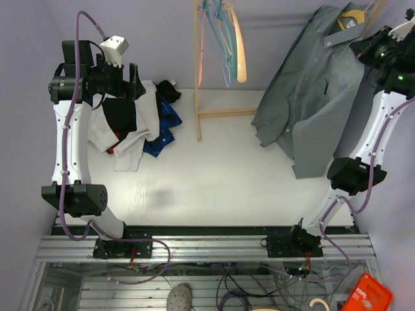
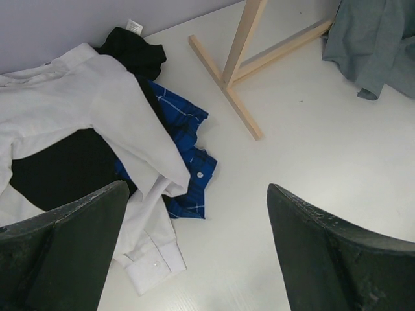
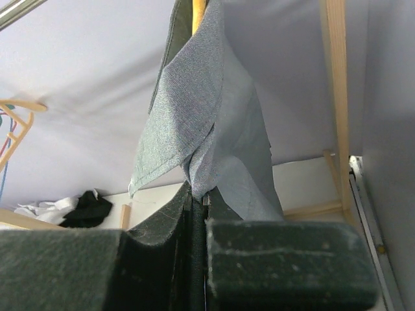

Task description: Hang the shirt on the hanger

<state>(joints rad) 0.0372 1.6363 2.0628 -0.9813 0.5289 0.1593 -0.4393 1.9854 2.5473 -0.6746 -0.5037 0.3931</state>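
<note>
— White table (image 1: pixel 227 188), L side: left gripper (image 2: pixel 196 188) held high over clothes pile (image 1: pixel 139 123), jaws wide, empty.
— R side: right gripper (image 3: pixel 194 201) raised, pinching grey shirt (image 1: pixel 311 97) below collar. Shirt hangs far right; yellow hanger (image 1: pixel 352 18) inside collar.

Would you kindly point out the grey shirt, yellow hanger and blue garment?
grey shirt (image 1: pixel 311 97), top view, front panel.
yellow hanger (image 1: pixel 353 16), top view, bit inside collar.
blue garment (image 2: pixel 178 123), left wrist view, checked fabric.

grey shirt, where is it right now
Top view, far right: the shirt hangs draped on the yellow hanger, pinched by the right gripper, right of the wooden rack.
</note>
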